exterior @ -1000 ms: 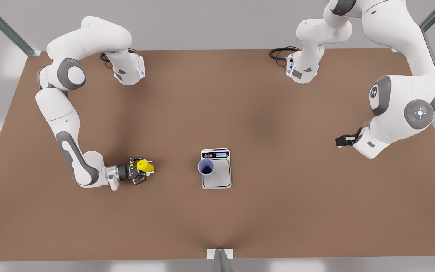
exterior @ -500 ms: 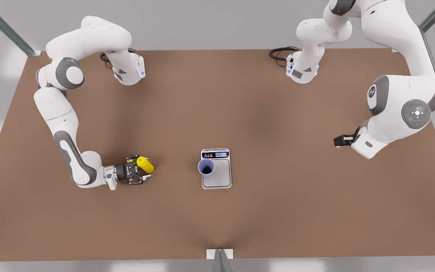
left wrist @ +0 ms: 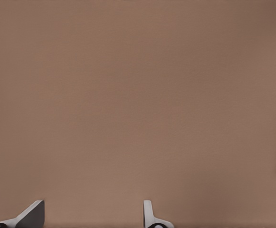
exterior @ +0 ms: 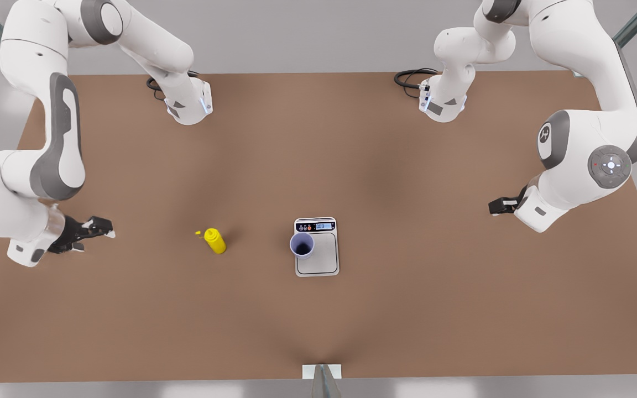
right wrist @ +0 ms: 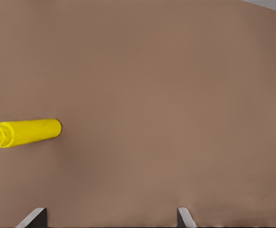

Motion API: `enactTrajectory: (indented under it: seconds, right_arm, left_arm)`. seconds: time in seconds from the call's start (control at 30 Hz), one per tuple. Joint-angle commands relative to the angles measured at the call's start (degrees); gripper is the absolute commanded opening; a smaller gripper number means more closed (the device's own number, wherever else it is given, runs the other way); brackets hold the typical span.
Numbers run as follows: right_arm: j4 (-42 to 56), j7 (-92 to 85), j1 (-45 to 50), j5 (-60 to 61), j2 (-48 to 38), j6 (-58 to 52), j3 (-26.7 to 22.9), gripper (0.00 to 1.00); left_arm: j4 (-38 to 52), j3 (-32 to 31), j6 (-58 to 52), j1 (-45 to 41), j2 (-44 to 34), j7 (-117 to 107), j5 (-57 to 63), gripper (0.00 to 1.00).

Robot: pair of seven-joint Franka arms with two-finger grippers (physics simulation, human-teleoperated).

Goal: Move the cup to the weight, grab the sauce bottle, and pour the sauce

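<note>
R gripper (exterior: 108,229) jaws wide nr sauce bottle (exterior: 215,241); L gripper (exterior: 491,207) wide, waits; cup (exterior: 302,245) on weight (exterior: 325,260).

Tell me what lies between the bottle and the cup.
Nothing: in the front view only bare brown table separates the bottle, standing upright, from the cup standing on the scale.

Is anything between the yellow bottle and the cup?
Nothing visible: bare table lies between the sauce bottle and the cup on the weight. The right end effector waits at the front view's left, the left end effector at its right.
</note>
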Motion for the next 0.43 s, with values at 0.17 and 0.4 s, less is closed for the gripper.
enactTrajectory:
  seconds: [0.17,0.4]
  right_arm:
    - [5.98,14.89,13.97,-6.70,0.01,-5.63,-6.22,1.00]
    - [8.00,15.06,20.58,-4.33,-0.08,-5.72,-13.80,1.00]
  left_arm:
    - [0.00,-0.09,0.03,0.00,0.00,-0.01,0.01,1.00]
    - [0.00,-0.09,0.03,0.00,0.00,-0.01,0.01,1.00]
